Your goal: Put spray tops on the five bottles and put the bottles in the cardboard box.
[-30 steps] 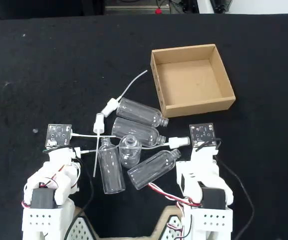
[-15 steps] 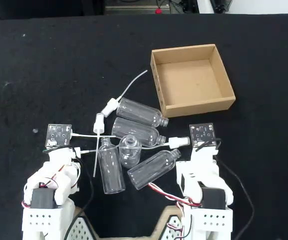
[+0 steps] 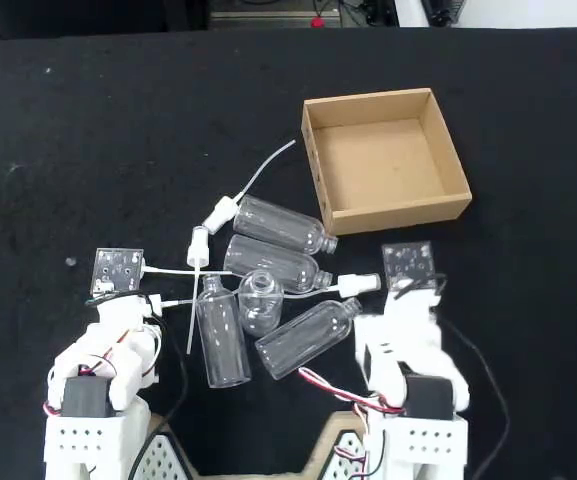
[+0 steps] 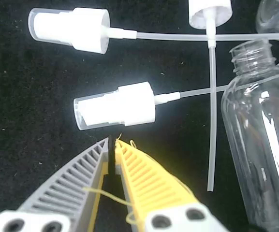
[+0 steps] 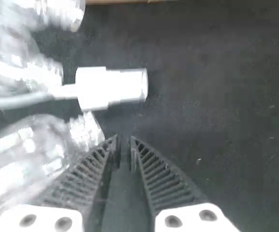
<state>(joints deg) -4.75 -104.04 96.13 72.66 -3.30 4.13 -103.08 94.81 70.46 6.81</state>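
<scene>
Found left gripper [image 4: 111, 141] and right gripper [image 5: 124, 140] closed, empty, the left parked just short of a spray top [image 4: 115, 105], the right starting to move, seemingly staged to cap the bare bottles [image 3: 218, 335] heaped lower centre.

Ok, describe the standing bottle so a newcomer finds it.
Left of and below the cardboard box in the high view lies a heap of clear bottles. The upright bottle sits in its middle. Its open neck faces straight up, while the other four lie on their sides.
</scene>
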